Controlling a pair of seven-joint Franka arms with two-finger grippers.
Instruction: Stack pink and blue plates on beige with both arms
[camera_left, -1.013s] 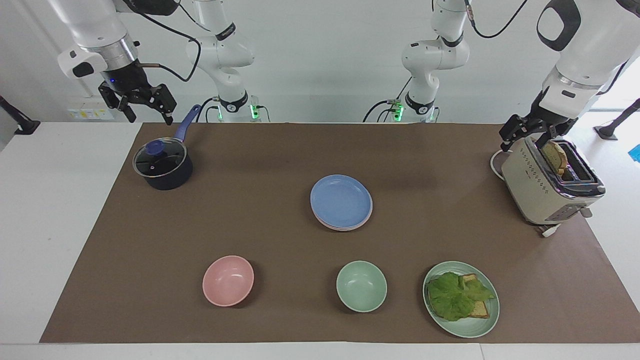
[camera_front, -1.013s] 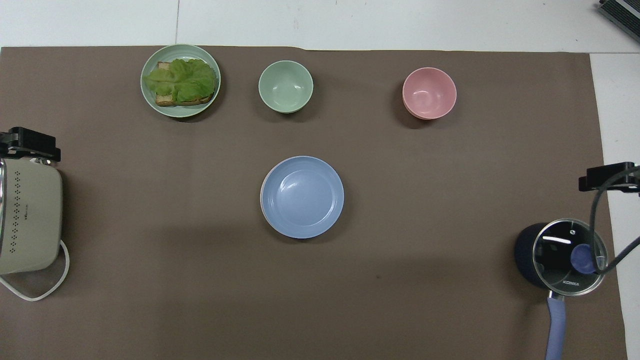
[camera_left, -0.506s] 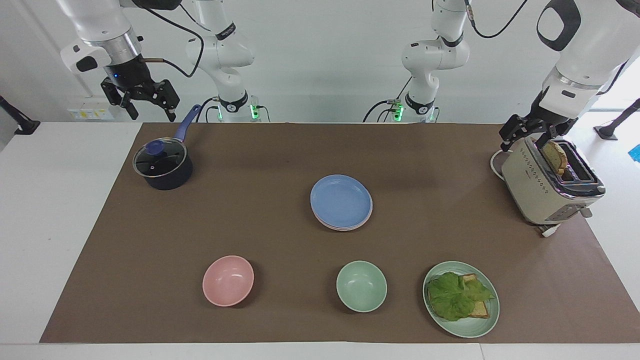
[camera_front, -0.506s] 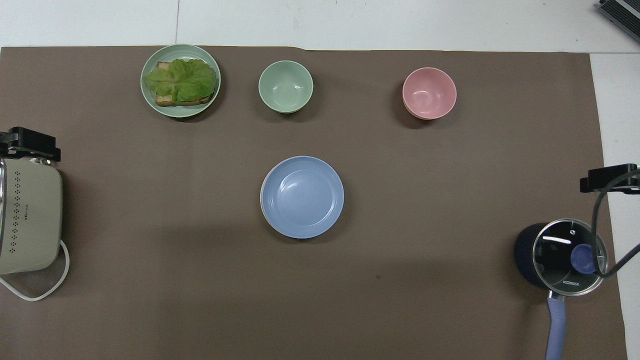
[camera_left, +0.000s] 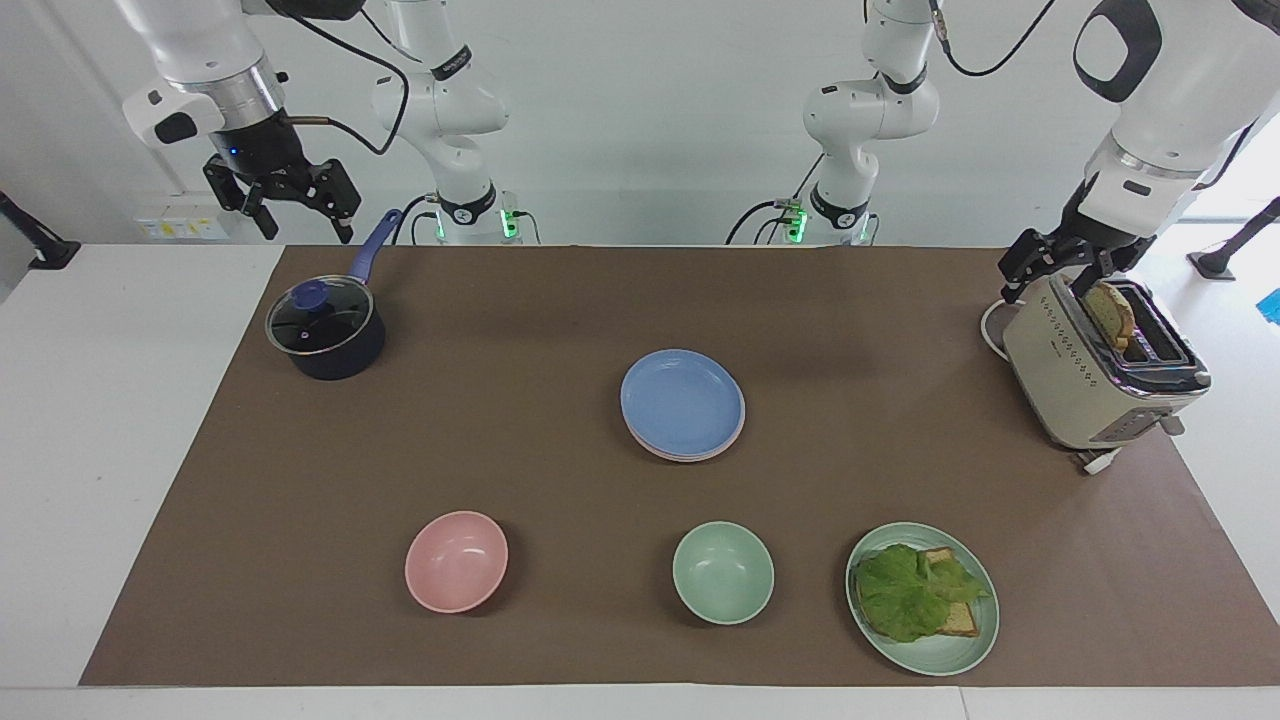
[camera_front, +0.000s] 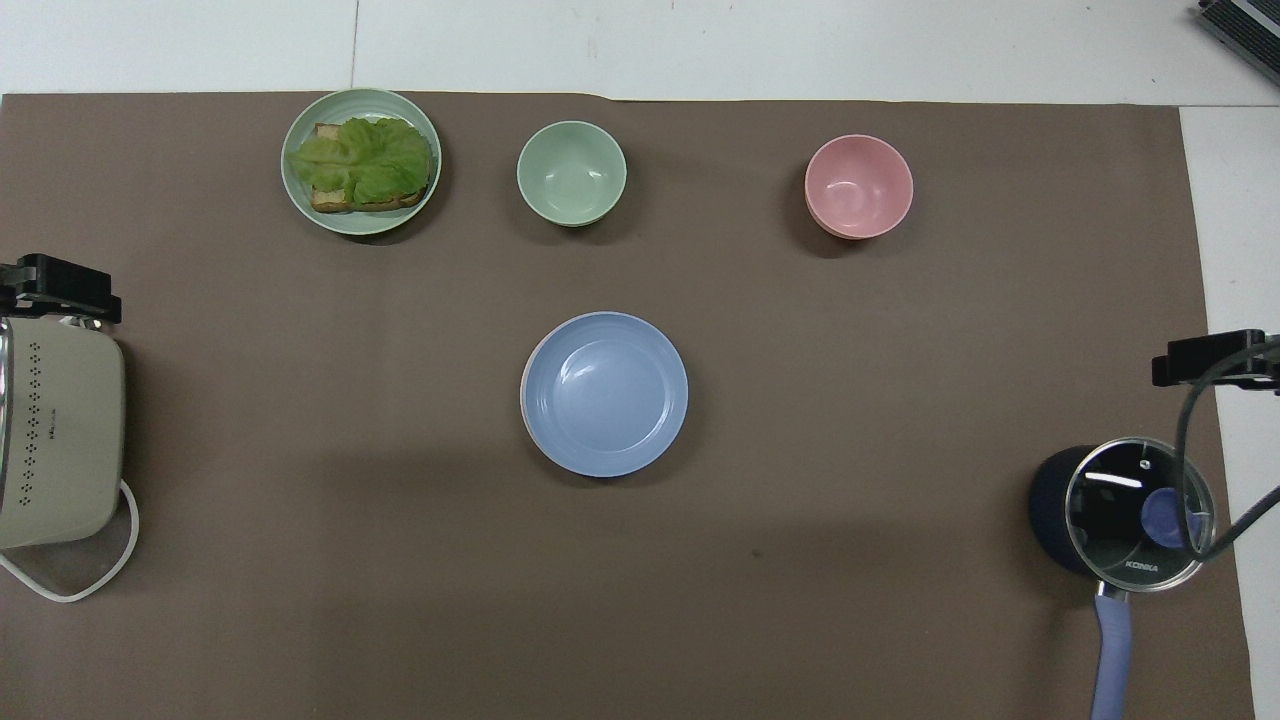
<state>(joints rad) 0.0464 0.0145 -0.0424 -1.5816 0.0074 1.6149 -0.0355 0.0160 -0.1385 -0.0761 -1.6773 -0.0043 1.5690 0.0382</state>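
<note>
Blue plate (camera_left: 682, 400): sitting on top of the stack at the middle of the bench (camera_left: 140, 420).
Pink plate (camera_left: 737, 432): showing only as a rim under the blue one.
Left end effector (camera_left: 1058, 262): hanging released over the toaster (camera_left: 1090, 375).
Right end effector (camera_left: 290, 205): hanging released above the saucepan (camera_left: 325, 330).

Blue plate (camera_left: 682, 401) tops stack, pink rim (camera_left: 741, 425) under it; bowls pink (camera_left: 456, 561) and green (camera_left: 722, 572); brown mat (camera_left: 500, 450); beige toaster (camera_left: 1085, 385).
</note>
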